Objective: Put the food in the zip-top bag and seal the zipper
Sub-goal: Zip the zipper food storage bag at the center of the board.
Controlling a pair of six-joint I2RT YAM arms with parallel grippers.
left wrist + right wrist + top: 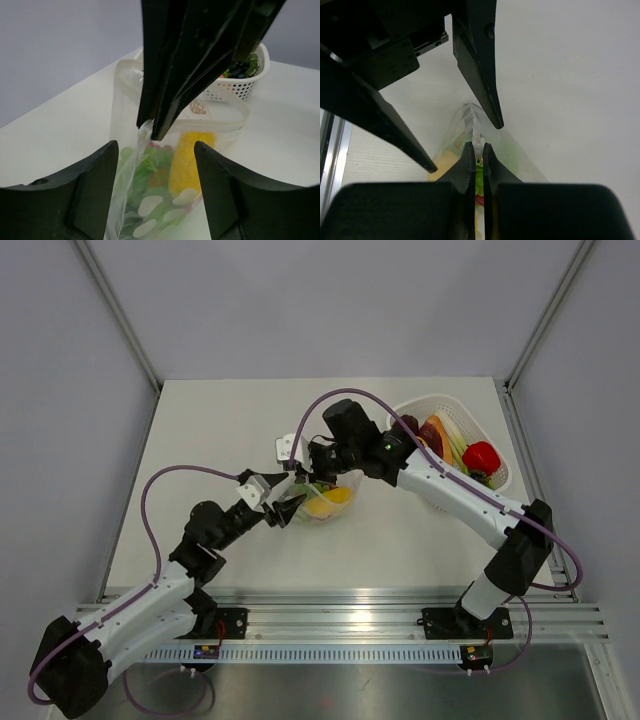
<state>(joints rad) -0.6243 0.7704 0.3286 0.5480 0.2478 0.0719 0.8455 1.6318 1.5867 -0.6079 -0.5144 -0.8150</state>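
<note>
The zip-top bag (328,502) lies mid-table with yellow (337,496) and green food inside. My right gripper (303,480) is shut on the zipper (479,136) at the bag's left end; in the right wrist view the pads (468,159) pinch the white strip. In the left wrist view the bag (165,175) hangs under the right gripper's black fingers (170,85), and the rest of the mouth strip (225,121) curves open. My left gripper (156,185) is open, its jaws wide on either side of the bag, not touching it.
A white lattice basket (420,400) stands at the back right with more food, including a red pepper (481,456) and dark purple pieces. It also shows in the left wrist view (235,87) behind the bag. An aluminium rail runs along the near table edge.
</note>
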